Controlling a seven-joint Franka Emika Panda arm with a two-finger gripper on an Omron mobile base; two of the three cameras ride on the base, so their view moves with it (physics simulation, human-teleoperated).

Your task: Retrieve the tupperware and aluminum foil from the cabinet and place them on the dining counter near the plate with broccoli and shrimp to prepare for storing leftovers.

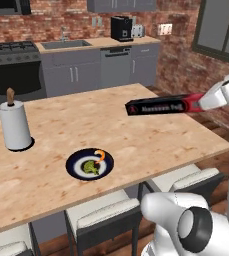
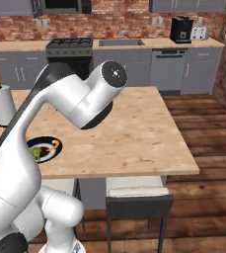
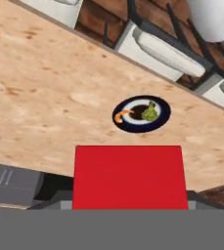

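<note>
The aluminum foil (image 1: 158, 106), a long black box with a red end, hangs level above the right side of the dining counter (image 1: 136, 145). My gripper (image 1: 198, 102) is shut on its red end. In the hand view that red end (image 3: 129, 177) fills the lower middle, with the plate with broccoli and shrimp (image 3: 142, 114) on the wood beyond it. The plate (image 1: 89, 164) sits near the counter's front edge, left of the box and well below it, and it peeks out beside my arm (image 2: 44, 149). The tupperware is out of view.
A white paper-towel roll (image 1: 15, 125) stands on the counter's left part (image 2: 1, 105). Stools (image 1: 108, 212) (image 2: 139, 195) are tucked under the front edge. Stove, sink and a coffee machine (image 1: 121, 28) line the back wall. Brick wall rises to the right.
</note>
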